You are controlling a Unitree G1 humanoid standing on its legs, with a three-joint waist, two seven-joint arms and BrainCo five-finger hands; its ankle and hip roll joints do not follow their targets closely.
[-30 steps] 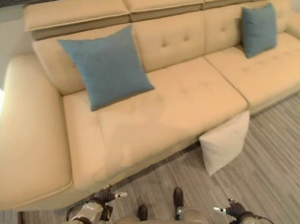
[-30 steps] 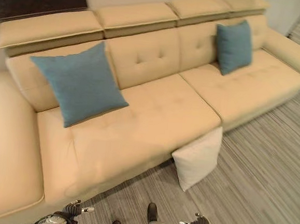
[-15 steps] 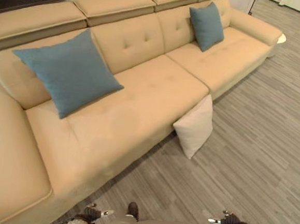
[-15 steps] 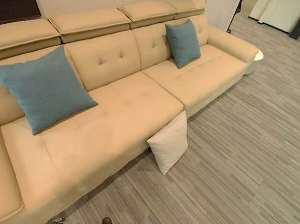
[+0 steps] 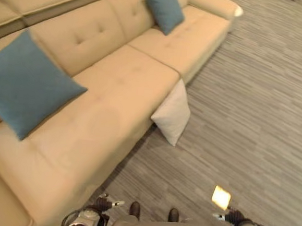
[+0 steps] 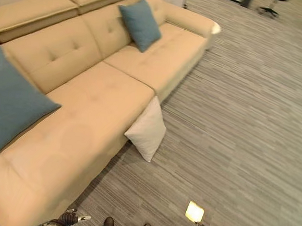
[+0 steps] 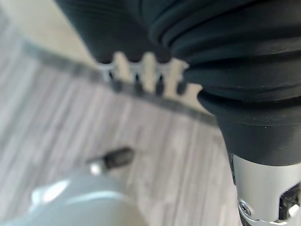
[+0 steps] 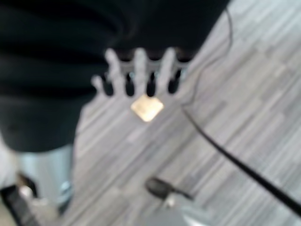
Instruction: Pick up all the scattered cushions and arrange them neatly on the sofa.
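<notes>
- Left eye view: a long tan sofa (image 5: 116,84) is seen running from lower left to upper right, standing on a grey striped carpet floor (image 5: 256,100). A large blue cushion (image 5: 22,84) is propped against the backrest at the sofa's left end. A second, smaller blue cushion (image 5: 163,8) is leaned on the backrest toward the far end. A cream cushion (image 5: 172,114) is found on the floor, tilted up on one corner and touching the sofa's front edge at the seam between two seat sections. A small bright yellow patch (image 5: 221,197) is noted on the floor near the right hand (image 5: 232,219). The left hand (image 5: 104,202) is seen low, just beside the sofa front; nothing is held in either.
- Right eye view: the same layout is recorded. The far armrest (image 6: 192,19) of the sofa is seen, with open carpet to the right of it. Dark, blurred objects at the top right edge cannot be identified. The stretch of carpet between the hands and the cream cushion is crossed by no object.
- Left wrist view: the left hand's fingers (image 7: 149,70) are shown straight and spread, empty, above carpet, with the tan sofa base behind them.
- Right wrist view: the right hand's fingers (image 8: 141,70) are shown straight and apart, empty, over carpet, the yellow patch lying beyond them.
</notes>
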